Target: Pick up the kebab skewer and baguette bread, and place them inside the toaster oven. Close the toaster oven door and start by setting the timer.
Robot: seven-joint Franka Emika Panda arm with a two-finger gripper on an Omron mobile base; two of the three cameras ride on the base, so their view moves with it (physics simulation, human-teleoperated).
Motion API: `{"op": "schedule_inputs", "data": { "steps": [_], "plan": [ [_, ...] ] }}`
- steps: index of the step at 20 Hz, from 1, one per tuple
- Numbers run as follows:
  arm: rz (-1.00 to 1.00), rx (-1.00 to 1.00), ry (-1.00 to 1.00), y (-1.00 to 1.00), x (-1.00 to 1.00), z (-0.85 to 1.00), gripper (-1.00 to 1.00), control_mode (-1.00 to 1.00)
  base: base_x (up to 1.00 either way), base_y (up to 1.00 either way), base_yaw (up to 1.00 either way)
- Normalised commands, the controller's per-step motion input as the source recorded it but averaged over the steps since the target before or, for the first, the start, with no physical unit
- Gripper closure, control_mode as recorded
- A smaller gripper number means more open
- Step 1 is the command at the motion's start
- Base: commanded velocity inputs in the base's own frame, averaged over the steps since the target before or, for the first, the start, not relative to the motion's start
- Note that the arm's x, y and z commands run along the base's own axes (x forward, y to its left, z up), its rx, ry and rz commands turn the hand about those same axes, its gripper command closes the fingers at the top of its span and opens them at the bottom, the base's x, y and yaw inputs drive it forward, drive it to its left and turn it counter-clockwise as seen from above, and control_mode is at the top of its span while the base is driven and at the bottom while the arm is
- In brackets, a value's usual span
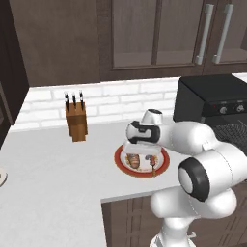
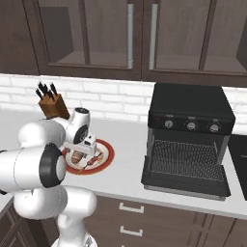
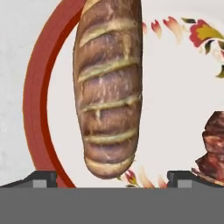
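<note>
The baguette (image 3: 108,87) lies on a red-rimmed plate (image 3: 37,105), left of centre in the hand view, with the skewer (image 3: 214,146) at the right edge. The gripper (image 3: 112,178) hangs spread wide just over the loaf. The oven (image 2: 189,137) stands at right, its door (image 2: 183,183) down.

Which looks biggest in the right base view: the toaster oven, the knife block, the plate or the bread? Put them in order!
1. Toaster oven, by far the biggest.
2. Plate, partly hidden by the arm.
3. Knife block. It stands farther back, so it looks smaller than the plate.
4. Baguette bread, smallest, lying on the plate.
</note>
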Motion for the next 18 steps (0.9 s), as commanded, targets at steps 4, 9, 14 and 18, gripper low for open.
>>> {"op": "schedule_inputs", "data": {
  "steps": [4, 9, 14, 18],
  "plan": [
    [0.00, 0.00, 0.00, 0.01, 0.01, -0.39, -1.00, -1.00, 0.00, 0.00, 0.00],
    [-0.03, 0.00, 0.00, 0.00, -0.23, -0.11, -1.00, -1.00, 0.00, 0.00, 0.00],
    [-0.03, 0.00, 0.00, 0.04, -0.16, -0.10, -1.00, -1.00, 0.00, 0.00, 0.00],
    [0.00, 0.00, -0.07, 0.24, 0.21, -0.25, -1.00, -1.00, 0.00, 0.00, 0.00]
  ]
}}
